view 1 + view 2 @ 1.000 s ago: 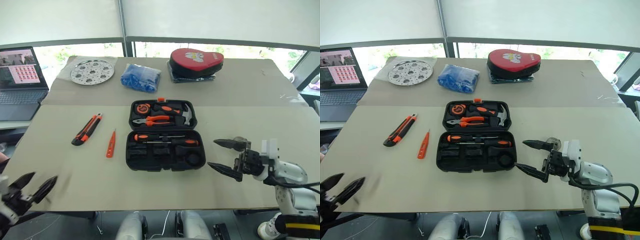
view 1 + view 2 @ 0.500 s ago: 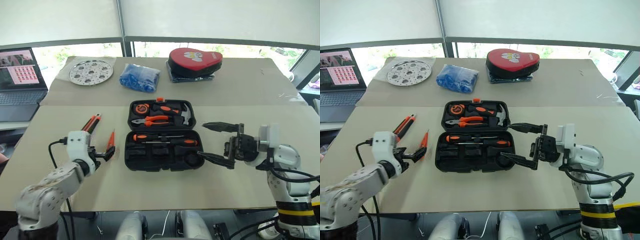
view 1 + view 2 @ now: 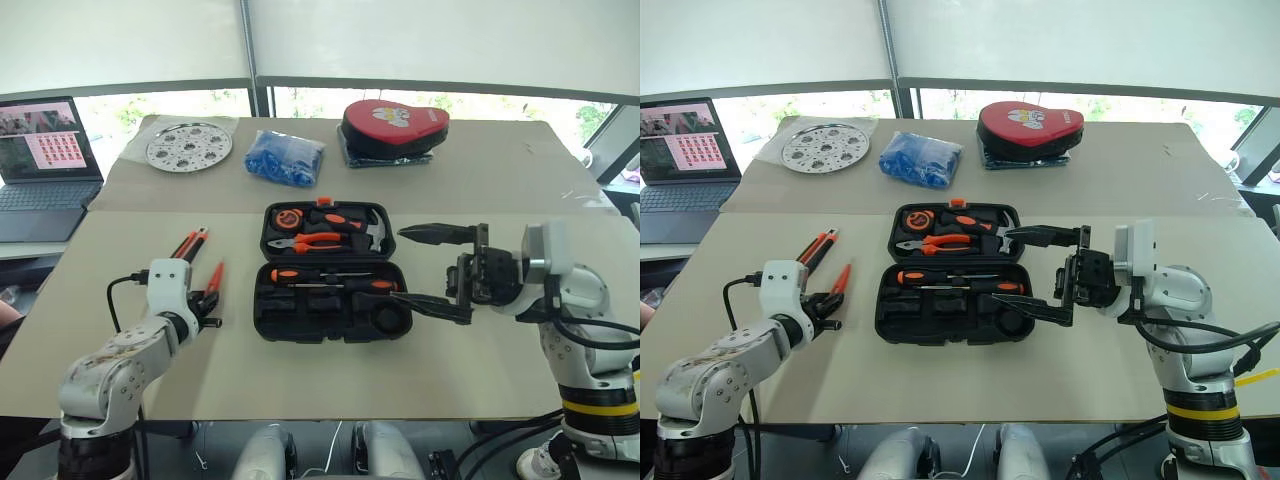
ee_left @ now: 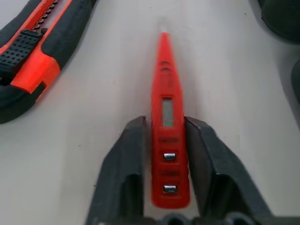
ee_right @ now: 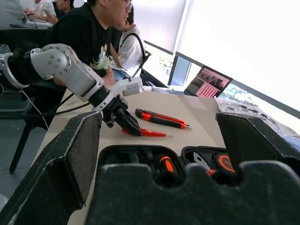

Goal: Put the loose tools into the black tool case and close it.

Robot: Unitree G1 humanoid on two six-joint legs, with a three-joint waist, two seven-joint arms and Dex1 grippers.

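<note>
The black tool case [image 3: 330, 336] lies open in the middle of the table. Two orange-and-black screwdrivers [image 3: 333, 280] rest in its near half, beside a dark round roll [image 3: 390, 318] in the near right corner. Left of the case, the slim orange tester screwdriver [image 4: 165, 93] lies on the table with my left gripper [image 3: 207, 300] shut on its handle end, the fingers [image 4: 129, 154] pressed against both sides. The orange-black utility knife [image 3: 185, 243] lies just beyond and left of it. My right gripper [image 3: 432, 270] hangs open, pointing left over the case's right edge, holding nothing.
Pliers [image 3: 310, 241], a hammer and a tape measure fill the case's far half. At the back stand a red heart-shaped pouch [image 3: 393, 125], a blue bag [image 3: 285, 158], a round metal disc [image 3: 190, 147] and a laptop [image 3: 40, 150]. People [image 5: 101, 37] sit beyond the table's left side.
My left arm swung in from the near left edge to the tester screwdriver and its fingers closed on it. My right gripper rose and moved left to the case's right edge, still open.
</note>
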